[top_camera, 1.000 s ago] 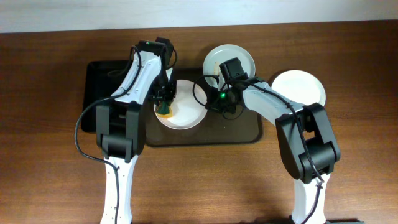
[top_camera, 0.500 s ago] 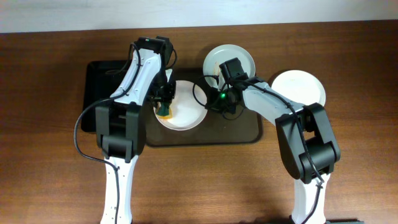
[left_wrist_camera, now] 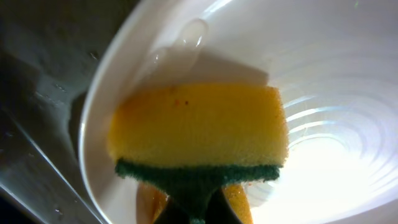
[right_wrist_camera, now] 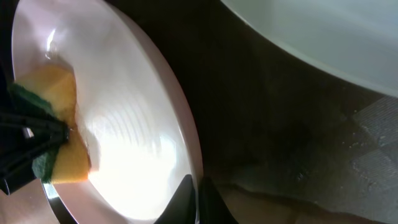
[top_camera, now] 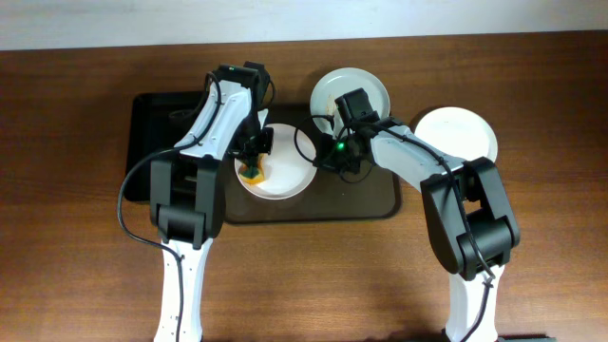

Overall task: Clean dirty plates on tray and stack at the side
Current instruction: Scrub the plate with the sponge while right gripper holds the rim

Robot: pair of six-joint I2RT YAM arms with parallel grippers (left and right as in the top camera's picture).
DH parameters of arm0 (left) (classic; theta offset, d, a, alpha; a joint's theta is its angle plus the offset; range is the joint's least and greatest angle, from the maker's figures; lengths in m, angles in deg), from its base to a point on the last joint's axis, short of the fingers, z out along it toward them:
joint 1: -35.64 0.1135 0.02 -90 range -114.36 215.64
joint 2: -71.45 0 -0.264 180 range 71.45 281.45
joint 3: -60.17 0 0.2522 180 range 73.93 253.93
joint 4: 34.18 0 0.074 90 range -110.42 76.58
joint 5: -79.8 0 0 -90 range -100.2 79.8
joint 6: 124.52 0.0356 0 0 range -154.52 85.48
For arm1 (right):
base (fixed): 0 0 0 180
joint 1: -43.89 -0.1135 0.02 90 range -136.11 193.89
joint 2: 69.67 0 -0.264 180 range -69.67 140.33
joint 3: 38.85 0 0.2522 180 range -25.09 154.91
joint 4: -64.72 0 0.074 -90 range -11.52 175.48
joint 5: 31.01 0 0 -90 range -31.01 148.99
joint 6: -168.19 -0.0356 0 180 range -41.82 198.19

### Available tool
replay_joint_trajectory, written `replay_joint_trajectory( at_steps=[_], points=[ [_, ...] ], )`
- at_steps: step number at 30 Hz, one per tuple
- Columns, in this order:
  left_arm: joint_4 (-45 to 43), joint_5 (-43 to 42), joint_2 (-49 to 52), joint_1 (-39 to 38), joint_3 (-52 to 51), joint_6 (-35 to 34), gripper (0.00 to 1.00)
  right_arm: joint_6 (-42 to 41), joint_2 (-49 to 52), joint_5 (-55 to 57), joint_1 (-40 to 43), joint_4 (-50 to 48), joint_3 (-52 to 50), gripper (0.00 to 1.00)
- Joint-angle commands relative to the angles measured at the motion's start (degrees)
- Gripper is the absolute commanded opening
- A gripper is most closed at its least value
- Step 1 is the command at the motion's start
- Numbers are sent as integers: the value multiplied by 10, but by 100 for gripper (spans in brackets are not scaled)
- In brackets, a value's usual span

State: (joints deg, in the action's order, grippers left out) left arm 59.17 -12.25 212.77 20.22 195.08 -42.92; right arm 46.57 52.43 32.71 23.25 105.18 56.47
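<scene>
A yellow-green sponge [left_wrist_camera: 196,134] is clamped in the left jaws and pressed onto the plate [top_camera: 290,173] beneath; its rim is pinched between the right jaws, upon the tray [top_camera: 369,201].

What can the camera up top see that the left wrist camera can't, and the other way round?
Only overhead: the white left arm, the white right arm, a second round white plate, a third round white plate, the small black rectangular tray and the brown wooden table. Only left wrist: a clear wet blob on the rim of the round white shallow plate and orange stains on the yellow-and-green sponge. Both: that sponge resting in that plate.
</scene>
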Motion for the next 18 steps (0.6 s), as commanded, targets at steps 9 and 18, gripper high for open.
replay_joint_trajectory(
  at_steps=[9, 18],
  points=[
    [-26, 16, 4, -26, -26, -2, 1, 3, 2, 10, 5, 3, -12, 4],
    [-138, 68, 4, -12, -26, -55, 1, -26, 2, 18, 4, -5, -12, 4]
  ],
)
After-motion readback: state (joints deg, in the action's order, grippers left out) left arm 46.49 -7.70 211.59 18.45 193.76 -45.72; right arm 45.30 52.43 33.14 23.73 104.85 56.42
